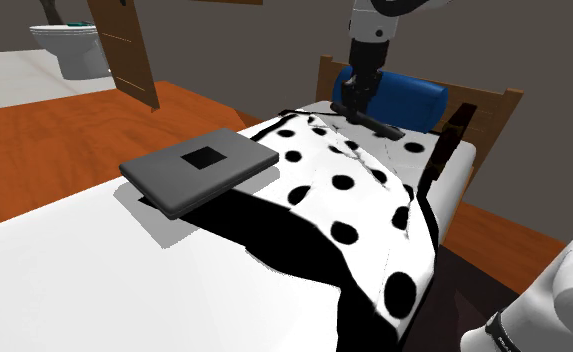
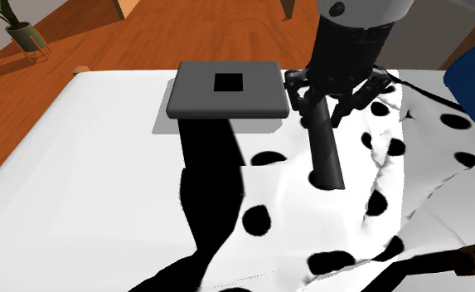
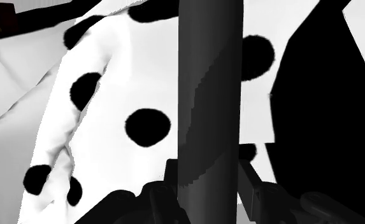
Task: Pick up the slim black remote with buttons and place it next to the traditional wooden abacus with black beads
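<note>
No readable text, labels, brands, numbers or signs anywhere. Dark band (image 1: 495,331) on white arm (image 1: 570,284) bears faint pale marks, possibly lettering, too small to read.

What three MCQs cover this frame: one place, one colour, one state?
1. The grey slab lies: A on the bed; B on the floor; C on a chair.
2. The pillow is: A red; B blue; C green.
3. The hand is: A open; B shut on nothing; C shut on the remote.
Key: 1 A, the slab rests on the white bed surface. 2 B, the pillow is plainly blue in the shoulder view. 3 C, the wrist view shows both fingers clasping the dark remote.
</note>
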You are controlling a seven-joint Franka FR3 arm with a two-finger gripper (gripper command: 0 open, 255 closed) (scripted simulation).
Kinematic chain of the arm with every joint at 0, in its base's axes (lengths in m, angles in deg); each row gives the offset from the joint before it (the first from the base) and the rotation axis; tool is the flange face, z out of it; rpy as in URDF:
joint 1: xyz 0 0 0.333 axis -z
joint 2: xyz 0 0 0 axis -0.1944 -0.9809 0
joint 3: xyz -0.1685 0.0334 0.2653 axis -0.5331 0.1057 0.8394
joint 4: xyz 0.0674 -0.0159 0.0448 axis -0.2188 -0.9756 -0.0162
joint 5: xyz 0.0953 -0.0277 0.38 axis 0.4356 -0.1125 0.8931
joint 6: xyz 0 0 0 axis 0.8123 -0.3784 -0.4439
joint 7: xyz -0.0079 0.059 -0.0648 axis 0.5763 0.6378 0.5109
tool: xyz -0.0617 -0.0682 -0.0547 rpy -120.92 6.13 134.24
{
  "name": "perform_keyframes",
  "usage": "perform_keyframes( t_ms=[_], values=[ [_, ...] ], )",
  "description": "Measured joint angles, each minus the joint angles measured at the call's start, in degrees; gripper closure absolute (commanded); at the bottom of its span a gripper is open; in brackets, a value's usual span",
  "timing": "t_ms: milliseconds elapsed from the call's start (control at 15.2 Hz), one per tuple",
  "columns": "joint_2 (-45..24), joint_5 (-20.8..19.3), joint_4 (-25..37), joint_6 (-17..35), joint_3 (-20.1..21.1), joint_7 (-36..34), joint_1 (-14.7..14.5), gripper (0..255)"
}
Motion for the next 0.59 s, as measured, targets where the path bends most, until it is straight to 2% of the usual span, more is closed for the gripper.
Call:
perform_keyframes(
  t_ms=[594],
  values=[
    [3.94, -1.75, -4.22, 1.23, -8.26, 12.71, 4.99, 255]
  ],
)
